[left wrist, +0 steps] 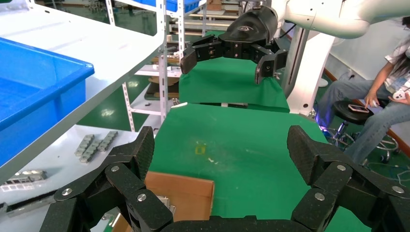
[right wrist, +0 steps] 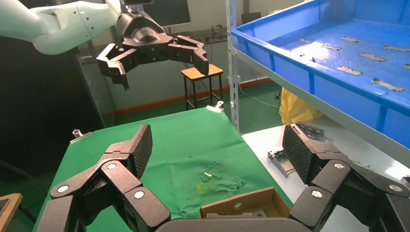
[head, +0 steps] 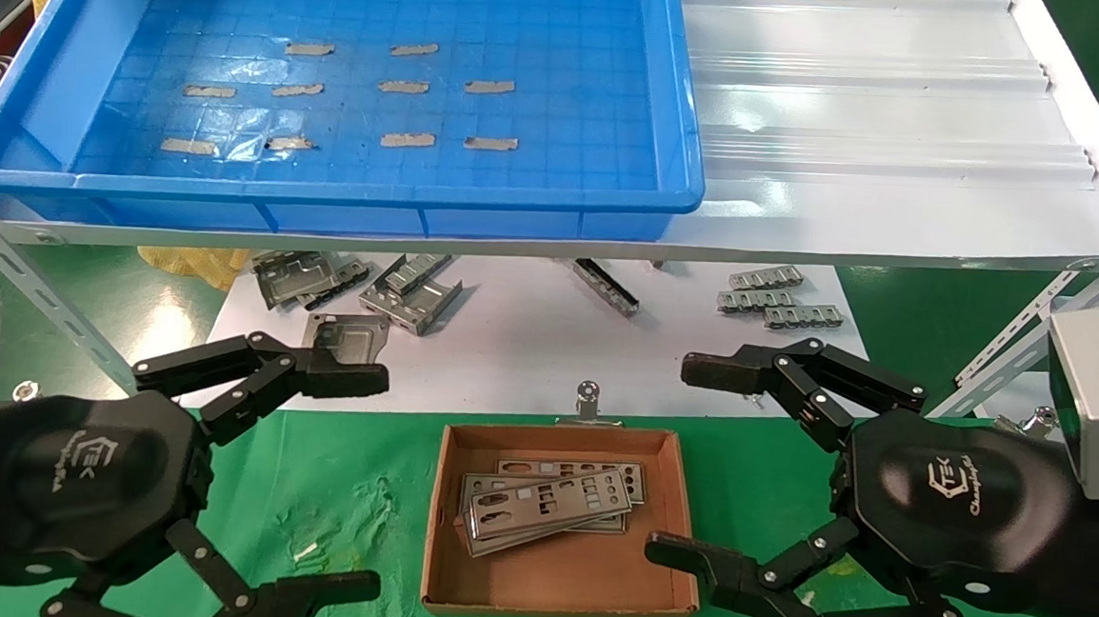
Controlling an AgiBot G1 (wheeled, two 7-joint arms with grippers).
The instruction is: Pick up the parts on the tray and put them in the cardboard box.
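Silver punched parts stacked flat inside the cardboard box on the green cloth. Blue tray on the white shelf above, bearing only grey tape strips. Left gripper and right gripper hovering either side of the box, fingers spread wide, holding nothing.

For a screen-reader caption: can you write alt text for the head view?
Silver parts lie stacked in the cardboard box on the green cloth, between the open left gripper and open right gripper. The blue tray above holds only tape strips.
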